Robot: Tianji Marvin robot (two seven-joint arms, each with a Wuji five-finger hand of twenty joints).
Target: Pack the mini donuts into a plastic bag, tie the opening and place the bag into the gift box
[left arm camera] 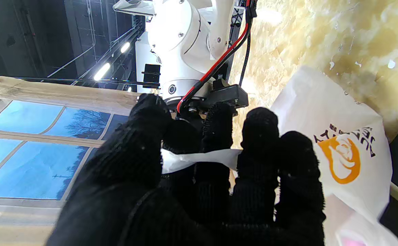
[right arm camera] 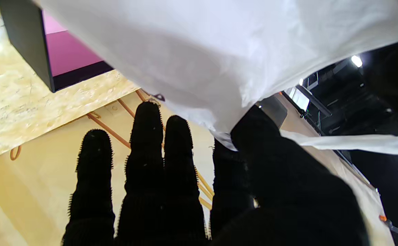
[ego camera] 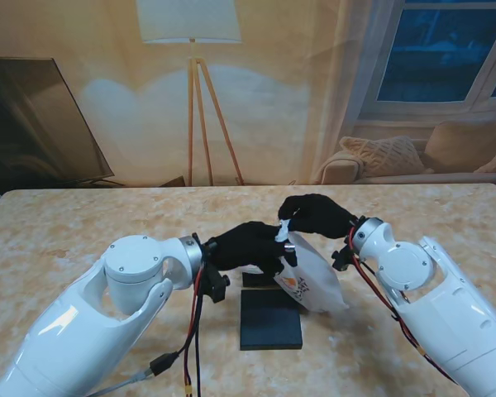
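- Stand view: the black-gloved fingers of the left hand (ego camera: pixel 246 246) are curled onto the gathered neck of the white plastic bag (ego camera: pixel 312 283), and the right hand (ego camera: pixel 314 215) is pinched on the same neck from the far side. The two hands are seen almost touching. The filled body of the bag hangs down from the fingertips toward the black gift box (ego camera: pixel 269 318), which lies on the table (ego camera: pixel 83 223) just nearer the robot.
- Left wrist view: a twisted white strip of the bag (left arm camera: pixel 199 158) is seen clamped between the thumb and the other fingers (left arm camera: pixel 258 136). The bag's printed orange logo (left arm camera: pixel 342 159) is shown just beside the outer fingers.
- Right wrist view: the thumb (right arm camera: pixel 264 136) is pressed onto the bag's neck against one finger, while the other three fingers (right arm camera: pixel 146 136) are held straight and close together, holding nothing. The box's pink interior (right arm camera: pixel 69 54) is visible beyond the fingertips.
- Risk, as a judgement: the thin strip could slip from either pinch if the hands are pulled apart unevenly, so the tie would loosen and the bag would drop beside the box.
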